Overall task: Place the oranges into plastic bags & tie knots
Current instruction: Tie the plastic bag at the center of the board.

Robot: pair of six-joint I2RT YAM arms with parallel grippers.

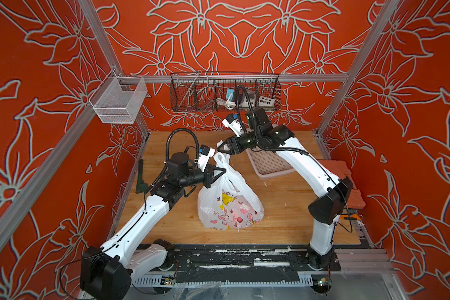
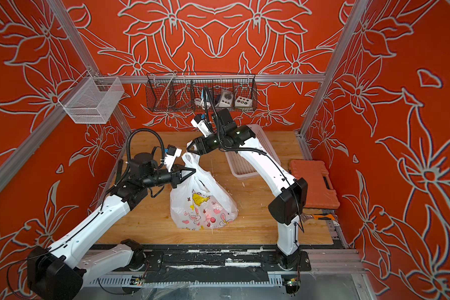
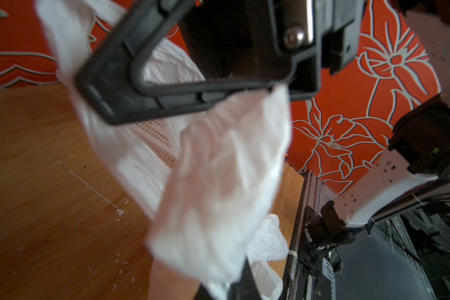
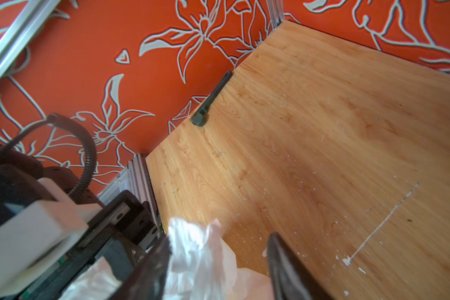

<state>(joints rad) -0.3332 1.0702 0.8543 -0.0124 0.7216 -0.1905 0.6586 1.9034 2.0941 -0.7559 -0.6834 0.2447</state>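
Observation:
The white plastic bag (image 1: 230, 205) (image 2: 203, 207), printed with bunnies and hearts, stands on the wooden table with its handles pulled up to a peak. My left gripper (image 1: 222, 172) (image 2: 192, 171) (image 3: 226, 288) is shut on the handle plastic (image 3: 218, 168) below that peak. My right gripper (image 1: 220, 149) (image 2: 189, 149) (image 4: 218, 259) is at the peak. Its jaws stand apart, with the handle tip (image 4: 192, 249) between them, lying against one finger. The oranges are hidden inside the bag; only a faint reddish tint shows through. I cannot make out any knots.
A light pink perforated basket (image 1: 268, 163) (image 2: 244, 161) lies under the right arm. An orange tool case (image 2: 315, 184) and a wrench (image 2: 315, 217) sit at the right edge. A dark clamp (image 1: 141, 179) (image 4: 211, 101) sits on the left edge. Wire baskets (image 1: 225, 93) (image 1: 118, 104) hang on the rails.

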